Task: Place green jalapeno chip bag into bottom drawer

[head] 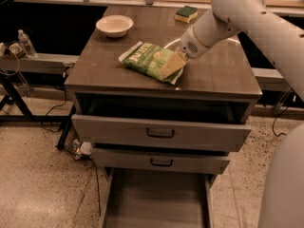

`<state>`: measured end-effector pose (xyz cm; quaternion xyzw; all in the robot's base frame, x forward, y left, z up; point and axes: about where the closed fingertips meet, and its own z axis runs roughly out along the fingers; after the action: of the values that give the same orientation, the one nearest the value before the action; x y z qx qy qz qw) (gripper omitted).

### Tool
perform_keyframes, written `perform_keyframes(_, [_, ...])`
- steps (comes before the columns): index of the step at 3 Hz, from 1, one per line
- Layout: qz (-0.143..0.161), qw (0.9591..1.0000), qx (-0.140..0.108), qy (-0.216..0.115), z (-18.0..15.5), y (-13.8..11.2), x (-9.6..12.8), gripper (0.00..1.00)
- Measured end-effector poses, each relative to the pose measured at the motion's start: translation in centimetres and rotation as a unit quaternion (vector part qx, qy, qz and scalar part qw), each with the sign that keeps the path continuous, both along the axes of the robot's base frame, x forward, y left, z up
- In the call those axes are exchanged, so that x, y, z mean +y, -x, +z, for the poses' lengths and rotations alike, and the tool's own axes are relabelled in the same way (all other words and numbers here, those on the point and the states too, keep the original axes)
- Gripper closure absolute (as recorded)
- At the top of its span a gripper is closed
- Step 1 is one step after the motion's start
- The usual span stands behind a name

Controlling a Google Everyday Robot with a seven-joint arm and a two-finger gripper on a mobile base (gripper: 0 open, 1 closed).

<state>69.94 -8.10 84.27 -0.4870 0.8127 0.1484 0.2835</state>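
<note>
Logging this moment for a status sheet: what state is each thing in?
green jalapeno chip bag, lying flat on the cabinet top
hand, at the bag's right end
bottom drawer, pulled open
middle drawer, further in than the top one
top drawer, partly out
bowl, upright
sponge, green side up

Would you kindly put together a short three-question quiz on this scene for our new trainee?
1. True or false: the chip bag lies in the bottom drawer.
2. Where is the gripper? A: at the bag's end on the cabinet top; B: inside the drawer; C: at a drawer handle.
3. Fill in: besides the bag, the top holds a bowl and a ____.
Key: 1 false; 2 A; 3 sponge.
</note>
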Motion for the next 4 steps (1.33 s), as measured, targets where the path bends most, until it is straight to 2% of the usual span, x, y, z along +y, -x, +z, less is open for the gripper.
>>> perform_keyframes(1, [0.006,0.9999,0.002,-0.01,0.6,0.6,0.7,0.53])
perform_keyframes(2, [0.003,0.9996,-0.021,-0.018,2.8,1.5,0.5,0.77])
perform_keyframes(3, [-0.017,0.9982,-0.052,-0.022,5.3,2.0,-1.0,0.98])
perform_keyframes(4, [-0.05,0.9942,-0.092,-0.023,8.3,3.0,-4.7,1.0])
